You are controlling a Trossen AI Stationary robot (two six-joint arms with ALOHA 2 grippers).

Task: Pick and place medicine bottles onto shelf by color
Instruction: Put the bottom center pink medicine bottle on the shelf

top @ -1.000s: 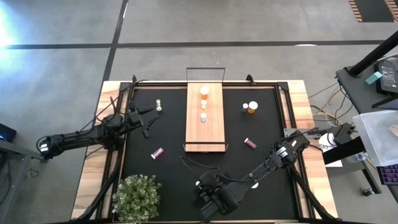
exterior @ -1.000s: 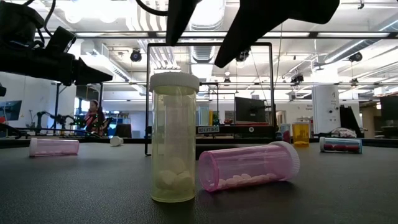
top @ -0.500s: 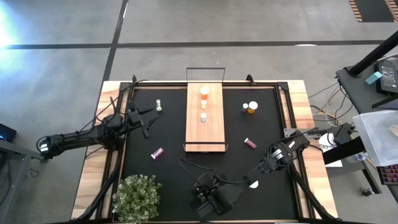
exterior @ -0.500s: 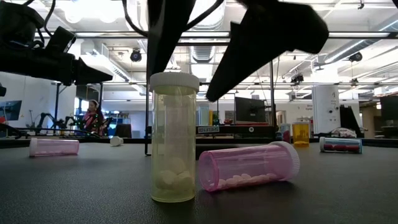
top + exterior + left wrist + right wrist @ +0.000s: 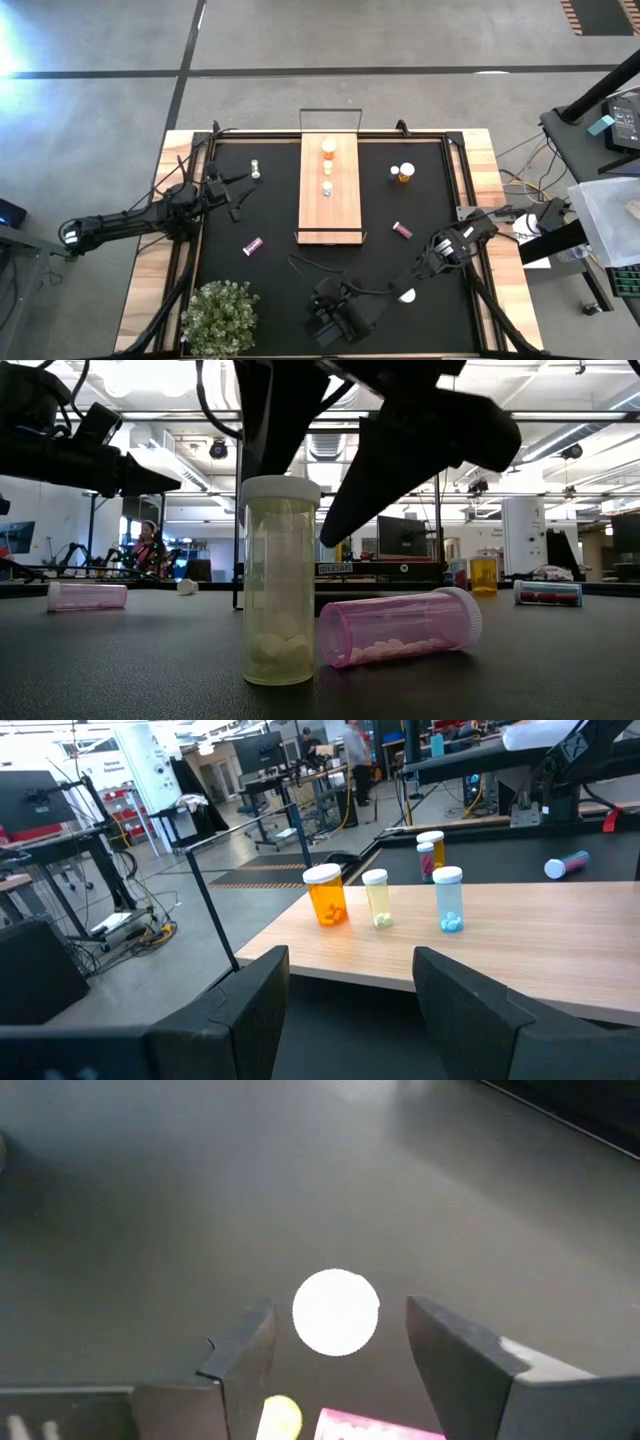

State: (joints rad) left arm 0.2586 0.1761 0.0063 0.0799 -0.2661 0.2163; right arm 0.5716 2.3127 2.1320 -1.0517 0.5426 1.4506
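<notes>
A pale yellowish medicine bottle (image 5: 280,600) with a white cap (image 5: 336,1312) stands upright on the black mat near the table's near edge. A pink bottle (image 5: 400,628) lies on its side just beside it. My right gripper (image 5: 340,1312) hangs open over the pale bottle, slanting down, one finger on either side of the cap with a gap on each side. The shelf (image 5: 340,215) lies at mid-table with three bottles (image 5: 380,898) upright on its far half. My left gripper (image 5: 350,1015) waits open at the table's left, pointing level at the shelf.
Loose on the mat are an amber bottle (image 5: 404,173) right of the shelf, a dark pink one (image 5: 402,230), a pink one (image 5: 252,245) and a small pale one (image 5: 256,170). A potted plant (image 5: 220,315) stands at the near left corner.
My right gripper has come down toward the upright pale bottle; its fingers, earlier well above the cap, now reach down on either side of it. The bottles have not moved.
</notes>
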